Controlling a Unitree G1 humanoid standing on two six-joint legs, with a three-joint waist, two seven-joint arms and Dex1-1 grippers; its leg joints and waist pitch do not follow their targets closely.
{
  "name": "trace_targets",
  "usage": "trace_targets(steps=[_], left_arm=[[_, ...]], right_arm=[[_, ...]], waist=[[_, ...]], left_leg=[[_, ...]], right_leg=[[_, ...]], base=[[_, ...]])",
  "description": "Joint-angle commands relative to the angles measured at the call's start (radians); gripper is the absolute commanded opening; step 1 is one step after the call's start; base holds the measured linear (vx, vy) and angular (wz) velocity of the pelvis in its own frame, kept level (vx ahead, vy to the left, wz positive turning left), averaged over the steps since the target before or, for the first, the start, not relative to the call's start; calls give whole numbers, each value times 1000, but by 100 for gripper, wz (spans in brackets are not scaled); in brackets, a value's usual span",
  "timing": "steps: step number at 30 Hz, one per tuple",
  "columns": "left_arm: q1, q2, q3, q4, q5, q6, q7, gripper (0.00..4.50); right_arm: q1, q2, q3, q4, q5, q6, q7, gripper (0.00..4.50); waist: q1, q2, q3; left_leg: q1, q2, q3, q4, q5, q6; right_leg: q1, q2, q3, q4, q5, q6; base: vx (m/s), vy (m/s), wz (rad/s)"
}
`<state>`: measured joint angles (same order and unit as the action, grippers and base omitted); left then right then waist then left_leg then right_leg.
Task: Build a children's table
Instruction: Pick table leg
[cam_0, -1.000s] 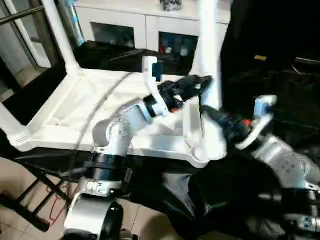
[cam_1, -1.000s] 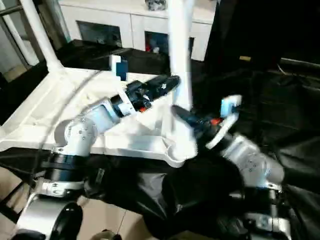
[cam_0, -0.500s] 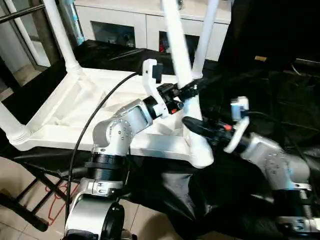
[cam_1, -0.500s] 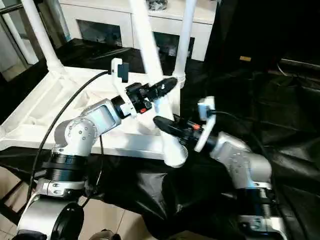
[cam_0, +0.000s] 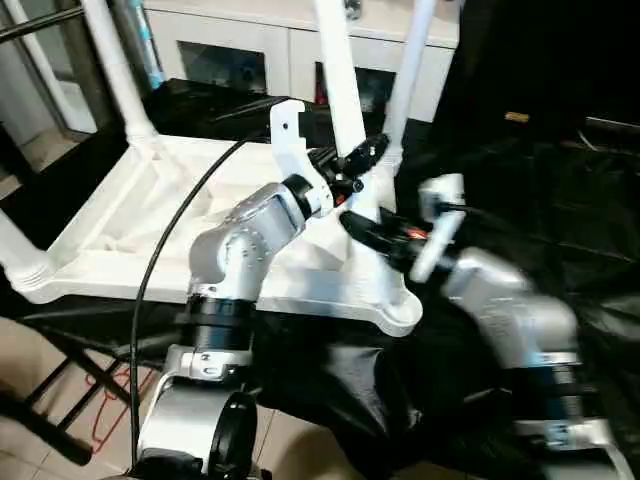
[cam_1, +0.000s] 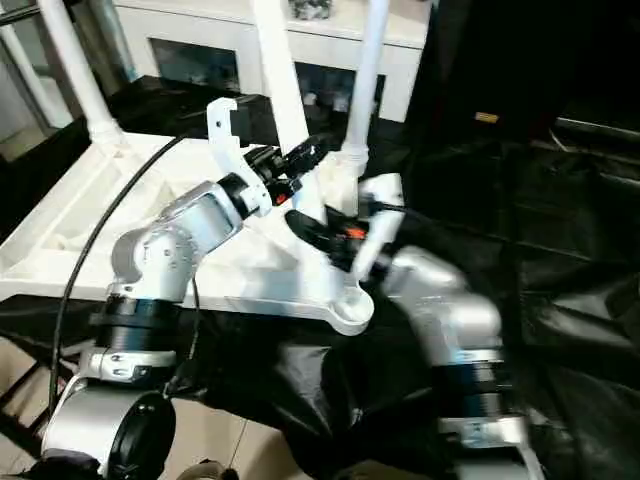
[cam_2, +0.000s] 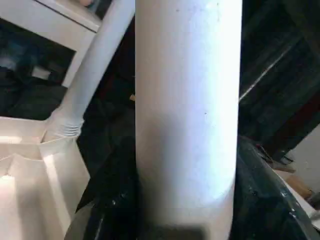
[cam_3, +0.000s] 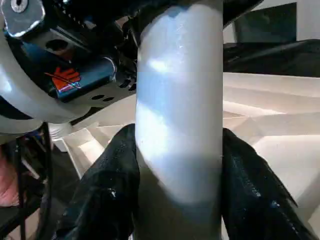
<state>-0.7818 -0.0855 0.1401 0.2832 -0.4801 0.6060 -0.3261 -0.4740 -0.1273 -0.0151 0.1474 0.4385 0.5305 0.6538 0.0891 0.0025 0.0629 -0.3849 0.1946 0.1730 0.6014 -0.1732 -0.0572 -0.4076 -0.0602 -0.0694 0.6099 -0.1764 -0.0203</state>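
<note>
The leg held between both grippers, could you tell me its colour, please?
Plain white, clearest in the right wrist view: the leg.

A smooth white plastic leg (cam_0: 340, 90) with a soft sheen rises from the ribbed, matt white plastic tabletop (cam_0: 120, 220). Glossy black fingers (cam_3: 107, 195) flank it; brushed silver metal forearms (cam_0: 245, 240) gleam above crinkled, shiny black sheeting (cam_0: 560, 200).

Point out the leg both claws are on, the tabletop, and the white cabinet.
held leg (cam_0: 338, 80): left eye view, upper shaft.
tabletop (cam_0: 110, 262): left eye view, near rim.
white cabinet (cam_0: 290, 45): left eye view, frame between the glass doors.
</note>
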Motion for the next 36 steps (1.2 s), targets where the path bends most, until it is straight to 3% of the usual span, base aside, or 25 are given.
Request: trace_targets(steps=[1,4,6,8,11,12,16,18,22,23,26,28,35,36], left_arm=[[-17,-11,-24,2,15,-9,19,184],[-18,5,-41,-10,9,-18,-43,184],[-17,16,-51,-16,5,-24,-80,184],[-15,48,-77,-35,-21,-25,-197,184],[-10,96,-112,-61,-55,-10,-341,184],[-7,117,-125,-70,-71,-4,-409,184],[-5,190,-163,-92,-134,31,-638,184],[-7,201,-166,-92,-150,44,-679,184],[-17,235,-180,-74,-187,67,-803,184],[-20,240,-181,-70,-197,71,-826,183],[-28,241,-175,-71,-228,82,-863,183],[-34,239,-169,-70,-239,87,-874,183],[-32,221,-149,-63,-234,69,-839,183],[-31,219,-147,-61,-229,65,-825,239]], right_arm=[[-31,12,4,-20,-25,-5,-60,182],[-33,3,0,-22,-14,16,-53,182],[-31,-7,-2,-24,-3,19,-30,252],[-26,-40,-8,-22,33,60,28,252],[-11,-97,8,-45,72,117,125,279],[-5,-127,20,-56,82,138,167,292],[20,-215,51,-117,149,206,313,292],[24,-231,57,-130,163,217,340,292],[25,-266,77,-153,187,241,403,292],[26,-272,80,-158,193,246,412,264],[28,-282,90,-170,204,261,429,255],[28,-287,95,-170,207,267,433,221],[26,-259,91,-147,181,236,383,199],[21,-244,84,-133,164,217,352,197]], waist=[[-1,-14,-77],[-1,-14,-77],[0,-14,-76],[2,-9,-77],[4,-11,-77],[2,-18,-78],[5,-15,-76],[5,-19,-76],[2,-17,-74],[3,-17,-74],[4,-17,-77],[5,-16,-77],[6,-17,-79],[5,-18,-79]], left_leg=[[12,28,-6,-63,-111,38],[13,28,-7,-64,-115,36],[13,28,-7,-64,-117,37],[16,28,-7,-64,-120,38],[13,29,-7,-63,-112,42],[13,30,-6,-63,-103,47],[13,27,-4,-61,-108,57],[14,30,-3,-62,-107,57],[15,29,-4,-62,-124,45],[16,29,-4,-62,-126,44],[15,30,-5,-61,-110,42],[17,31,-4,-60,-108,43],[14,29,-4,-59,-102,36],[14,29,-5,-59,-101,36]], right_leg=[[60,-75,46,-78,-207,-148],[60,-75,46,-79,-213,-148],[60,-75,47,-79,-213,-146],[59,-75,48,-79,-215,-143],[63,-74,49,-73,-178,-161],[64,-75,49,-71,-160,-171],[66,-77,49,-72,-181,-181],[65,-76,50,-70,-185,-180],[61,-76,48,-75,-238,-173],[62,-76,48,-76,-245,-172],[64,-75,49,-70,-215,-177],[62,-75,49,-69,-197,-186],[64,-77,48,-69,-204,-182],[64,-76,48,-69,-199,-183]], base=[[0,0,0],[0,0,0],[0,0,0],[0,0,0],[0,0,0],[0,0,0],[0,0,0],[0,0,0],[0,0,0],[0,0,0],[0,0,0],[0,0,0],[0,0,0],[0,0,0]])
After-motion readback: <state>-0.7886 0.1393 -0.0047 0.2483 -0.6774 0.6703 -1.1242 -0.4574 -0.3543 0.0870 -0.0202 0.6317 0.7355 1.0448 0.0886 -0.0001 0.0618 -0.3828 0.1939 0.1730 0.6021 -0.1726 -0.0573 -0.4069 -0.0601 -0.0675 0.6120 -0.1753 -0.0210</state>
